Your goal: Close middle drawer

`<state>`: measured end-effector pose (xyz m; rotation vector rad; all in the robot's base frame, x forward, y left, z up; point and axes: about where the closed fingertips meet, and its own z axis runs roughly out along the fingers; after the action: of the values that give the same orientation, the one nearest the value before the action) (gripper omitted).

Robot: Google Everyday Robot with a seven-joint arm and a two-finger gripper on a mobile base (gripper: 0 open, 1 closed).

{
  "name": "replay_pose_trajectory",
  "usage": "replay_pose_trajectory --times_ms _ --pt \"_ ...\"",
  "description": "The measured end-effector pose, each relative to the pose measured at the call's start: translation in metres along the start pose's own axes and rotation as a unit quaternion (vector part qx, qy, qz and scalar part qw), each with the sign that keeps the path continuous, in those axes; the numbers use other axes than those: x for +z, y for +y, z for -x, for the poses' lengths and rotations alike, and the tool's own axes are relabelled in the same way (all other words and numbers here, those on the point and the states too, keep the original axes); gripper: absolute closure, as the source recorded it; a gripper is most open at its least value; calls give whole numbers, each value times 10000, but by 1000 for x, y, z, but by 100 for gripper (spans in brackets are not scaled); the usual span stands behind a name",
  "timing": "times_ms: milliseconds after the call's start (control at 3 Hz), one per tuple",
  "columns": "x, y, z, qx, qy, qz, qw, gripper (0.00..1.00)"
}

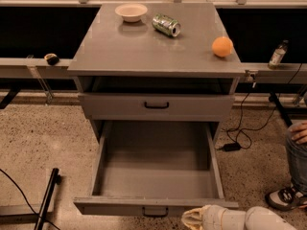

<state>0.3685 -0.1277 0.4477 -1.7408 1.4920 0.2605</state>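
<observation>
The middle drawer (156, 174) is pulled far out of the grey cabinet (153, 47). Its long grey tray is empty, and its low front panel (120, 207) carries a small black handle (156, 211). Above it, the taller-fronted top drawer (156, 107) is nearly closed. My gripper (191, 219), cream-coloured on a white arm (249, 219), sits at the bottom edge of the view. It is just in front of the open drawer's front panel, right of the handle.
A white bowl (131, 12), a green can (166, 25) lying on its side and an orange (222, 46) rest on the cabinet top. A person's leg and shoe (288, 195) are at the right. Cables and a power brick (232, 146) lie on the floor. A black pole (48, 195) stands at lower left.
</observation>
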Motion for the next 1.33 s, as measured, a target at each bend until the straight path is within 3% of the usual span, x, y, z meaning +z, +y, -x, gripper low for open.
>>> replay_pose_trajectory --times_ms 1000,1333 --pt "28 -19 -17 78 -255 -99 9996 100" --pt "41 -42 -22 -7 -286 -165 9995 100"
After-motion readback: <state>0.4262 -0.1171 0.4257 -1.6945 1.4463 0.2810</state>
